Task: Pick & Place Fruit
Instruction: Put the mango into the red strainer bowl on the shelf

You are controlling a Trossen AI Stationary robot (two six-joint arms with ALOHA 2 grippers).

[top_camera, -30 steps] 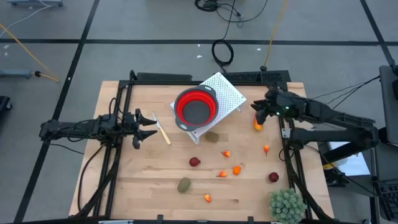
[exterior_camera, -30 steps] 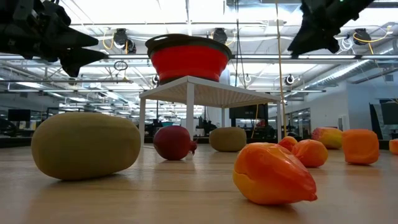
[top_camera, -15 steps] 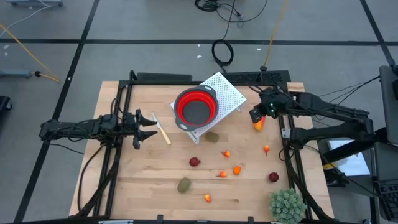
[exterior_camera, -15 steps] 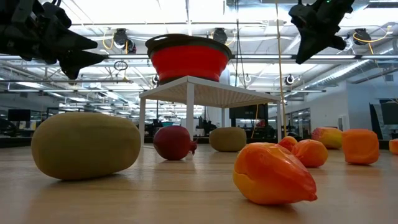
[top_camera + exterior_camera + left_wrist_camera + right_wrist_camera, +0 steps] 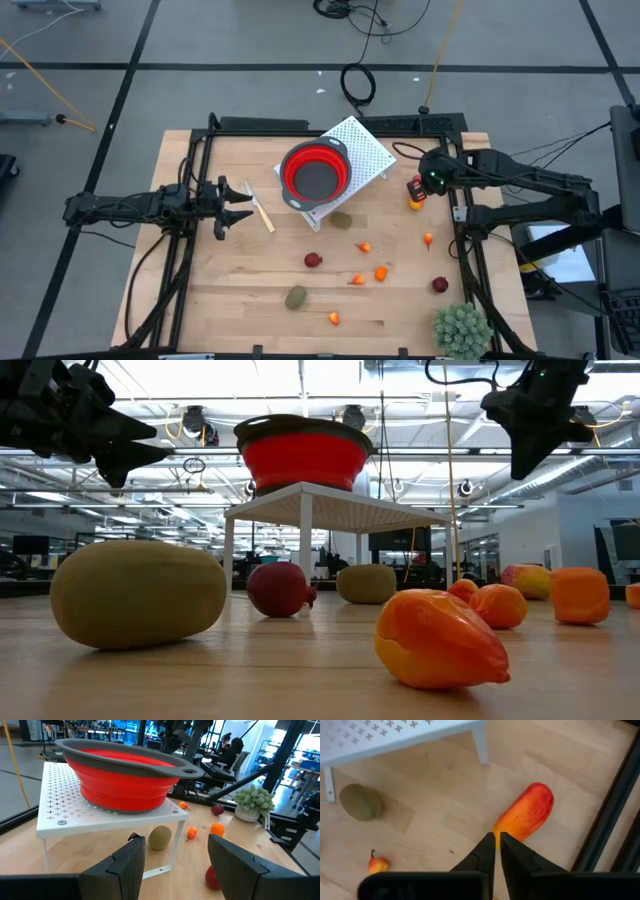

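Over the table's right edge, the right gripper [image 5: 418,190] has swung around and snapped nearly shut on nothing, above the orange-red fruit [image 5: 526,815] still lying on the wood, so that pick remains undone; the left gripper [image 5: 236,204] waits half-open, empty.

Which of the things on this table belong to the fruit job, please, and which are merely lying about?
Job:
- red bowl on the white rack
- orange-red fruit below the shut right pincer
- dark red ball
- olive oval
- small orange bits

Lying about:
- cream-handled knife
- spiky green plant ball
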